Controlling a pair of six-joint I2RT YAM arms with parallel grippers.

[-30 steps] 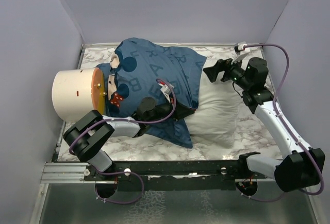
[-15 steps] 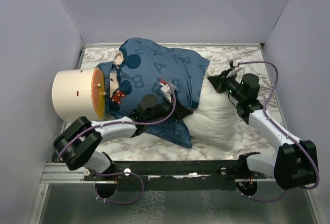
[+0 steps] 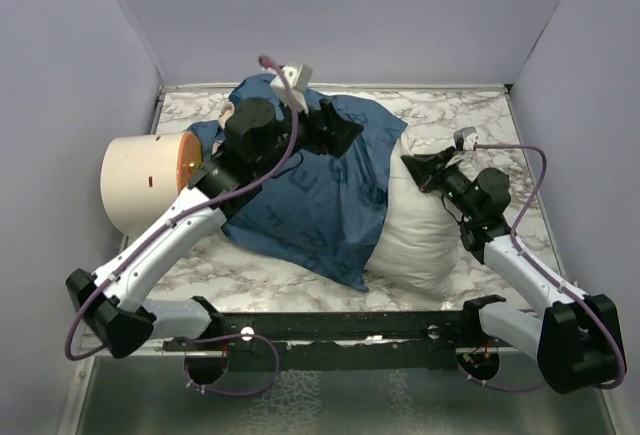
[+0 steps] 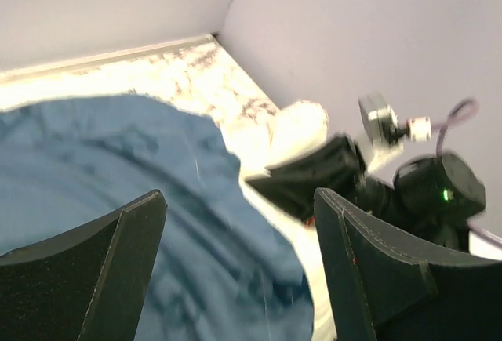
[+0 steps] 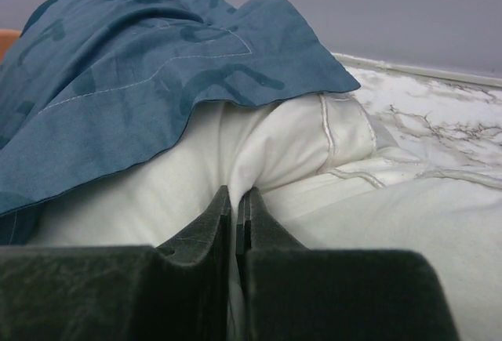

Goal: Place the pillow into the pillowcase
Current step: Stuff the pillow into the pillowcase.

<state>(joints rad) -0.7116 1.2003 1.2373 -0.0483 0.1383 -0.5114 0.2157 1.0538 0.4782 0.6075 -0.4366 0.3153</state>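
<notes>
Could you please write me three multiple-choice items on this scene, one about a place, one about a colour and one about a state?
1. Where does the bare end of the pillow stick out of the pillowcase?
A. to the robot's right
B. to the robot's left
C. toward the back wall

2. What colour is the pillowcase?
A. red
B. blue
C. yellow

3. How does the right gripper stand?
A. wide open
B. shut
C. out of view

Answers:
1 A: white fabric shows only on the right side of the top view.
2 B: the cloth is blue in all three views.
3 B: its fingers press together against the pillow in the right wrist view.
</notes>
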